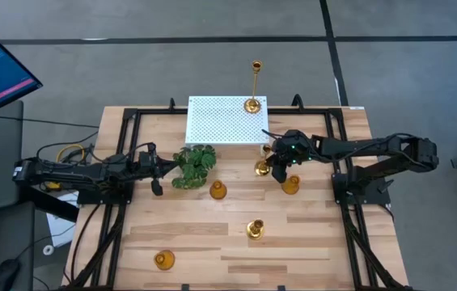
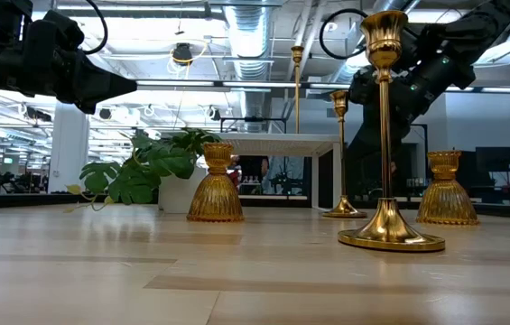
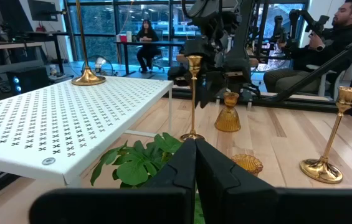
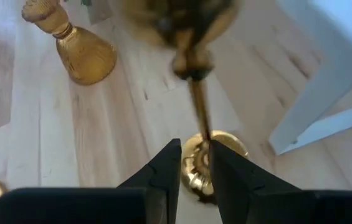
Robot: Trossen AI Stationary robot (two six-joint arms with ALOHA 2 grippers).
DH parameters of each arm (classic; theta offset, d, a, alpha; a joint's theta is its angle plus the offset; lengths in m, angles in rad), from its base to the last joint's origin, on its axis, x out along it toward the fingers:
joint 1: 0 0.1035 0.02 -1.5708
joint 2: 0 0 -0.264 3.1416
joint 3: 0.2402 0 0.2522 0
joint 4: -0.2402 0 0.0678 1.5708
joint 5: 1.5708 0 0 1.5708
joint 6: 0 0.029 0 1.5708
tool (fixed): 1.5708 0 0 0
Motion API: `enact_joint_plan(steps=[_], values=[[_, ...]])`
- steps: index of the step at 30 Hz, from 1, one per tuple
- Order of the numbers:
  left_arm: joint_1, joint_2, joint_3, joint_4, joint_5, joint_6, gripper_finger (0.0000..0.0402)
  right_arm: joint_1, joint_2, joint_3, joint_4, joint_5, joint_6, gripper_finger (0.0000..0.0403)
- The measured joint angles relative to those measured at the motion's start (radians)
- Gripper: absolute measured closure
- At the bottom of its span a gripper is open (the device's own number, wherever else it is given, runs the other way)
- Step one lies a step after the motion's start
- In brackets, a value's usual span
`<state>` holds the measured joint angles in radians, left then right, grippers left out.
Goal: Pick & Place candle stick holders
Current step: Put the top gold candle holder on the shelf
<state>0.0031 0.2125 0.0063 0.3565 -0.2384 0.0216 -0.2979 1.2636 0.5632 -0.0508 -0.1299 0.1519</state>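
Six candle stick holders (image 1: 254, 229) show: five on the wooden desk (image 1: 212, 242), one on the white platform (image 1: 220, 121) at 12 o'clock. Right gripper (image 4: 191, 163) straddles a tall holder's stem (image 4: 197, 112), slightly spread; left gripper (image 3: 194, 163) pressed together by the plant (image 1: 196, 164). Grey floor (image 1: 131, 65) surrounds.

Leafy plant (image 1: 195, 165) beside white platform (image 1: 224, 120)

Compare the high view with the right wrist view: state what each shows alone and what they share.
Only the high view shows the left gripper by the green plant, and a tall holder on the white platform.

Only the right wrist view shows the right gripper open around a thin gold stem.

Both show that stemmed holder and a squat holder on the table.
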Motion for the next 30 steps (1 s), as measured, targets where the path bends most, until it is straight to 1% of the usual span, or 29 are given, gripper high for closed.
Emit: enact_joint_plan(steps=[6,9,14,20,22,26,30], values=[[0.000,0.000,0.000,0.000,0.000,0.000,0.0396,0.003,0.000,0.000,0.119,0.000,-0.032,0.0329],[0.000,0.000,0.000,0.000,0.000,0.000,0.0396,0.003,0.000,0.000,0.146,0.000,-0.031,0.0329],[0.000,0.000,0.000,0.000,0.000,0.000,0.0396,0.003,0.000,0.000,0.144,0.000,-0.031,0.0338],[0.000,0.000,0.000,0.000,0.000,0.000,0.0396,0.002,0.000,0.000,0.144,0.004,-0.034,0.0391],[0.000,0.000,0.000,0.000,0.000,0.000,0.0396,0.003,0.000,0.000,0.145,0.002,-0.044,0.0394],[0.000,0.000,0.000,0.000,0.000,0.000,0.0396,0.003,0.000,0.000,0.144,-0.001,-0.046,0.0383],[0.000,0.000,0.000,0.000,0.000,0.000,0.0396,0.003,0.000,0.015,0.122,-0.003,-0.022,0.0396]])
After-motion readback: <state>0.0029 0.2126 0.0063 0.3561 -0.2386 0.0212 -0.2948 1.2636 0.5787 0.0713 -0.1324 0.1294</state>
